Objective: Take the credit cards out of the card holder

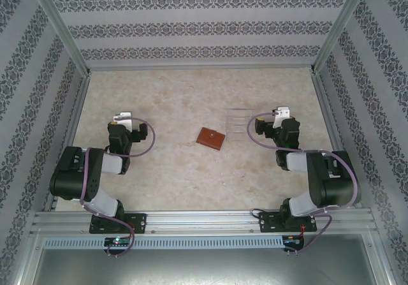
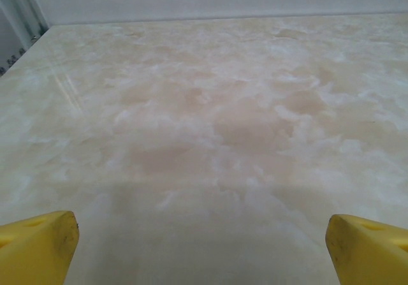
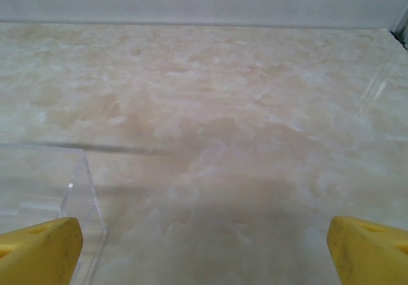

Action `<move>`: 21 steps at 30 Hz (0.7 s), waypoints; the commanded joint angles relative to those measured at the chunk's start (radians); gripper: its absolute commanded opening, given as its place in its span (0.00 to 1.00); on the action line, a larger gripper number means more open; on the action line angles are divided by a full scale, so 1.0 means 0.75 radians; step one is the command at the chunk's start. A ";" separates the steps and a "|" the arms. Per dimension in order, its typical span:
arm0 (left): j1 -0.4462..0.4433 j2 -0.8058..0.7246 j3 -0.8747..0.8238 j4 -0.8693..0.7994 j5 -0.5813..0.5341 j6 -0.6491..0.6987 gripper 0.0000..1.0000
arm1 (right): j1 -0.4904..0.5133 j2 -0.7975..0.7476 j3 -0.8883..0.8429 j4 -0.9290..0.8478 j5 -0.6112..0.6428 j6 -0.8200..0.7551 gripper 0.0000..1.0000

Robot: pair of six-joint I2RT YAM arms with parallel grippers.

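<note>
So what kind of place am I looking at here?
Probably a staged robot test cell, not a real room: grey-patterned wallpaper panels in an aluminium frame enclose a beige marble-look tabletop, and the left black arm and right black arm are bolted to a slotted metal rail.

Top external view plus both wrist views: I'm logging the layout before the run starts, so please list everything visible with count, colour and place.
card holder: one, reddish-brown, lying flat near the table's centre
clear tray: one, transparent, just right of and behind the card holder; whether they touch cannot be told; its corner is at the lower left of the right wrist view
table: one, beige marbled top
walls: three, pale with dark floral bands, at the left, back and right
arms: two, black and grey, bolted at the near edge
left gripper: one, yellow fingertips, open, left of the card holder
right gripper: one, yellow fingertips, open, right of the clear tray
</note>
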 commanded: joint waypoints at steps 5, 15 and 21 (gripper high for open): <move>0.010 -0.181 -0.037 -0.024 -0.107 -0.039 1.00 | 0.045 -0.157 0.244 -0.523 0.078 -0.015 0.98; -0.082 -0.323 0.259 -0.591 -0.229 -0.094 1.00 | 0.082 -0.151 0.619 -1.262 -0.039 0.279 0.86; -0.101 -0.339 0.512 -1.005 -0.162 -0.414 1.00 | 0.101 0.013 0.865 -1.564 -0.179 0.318 0.66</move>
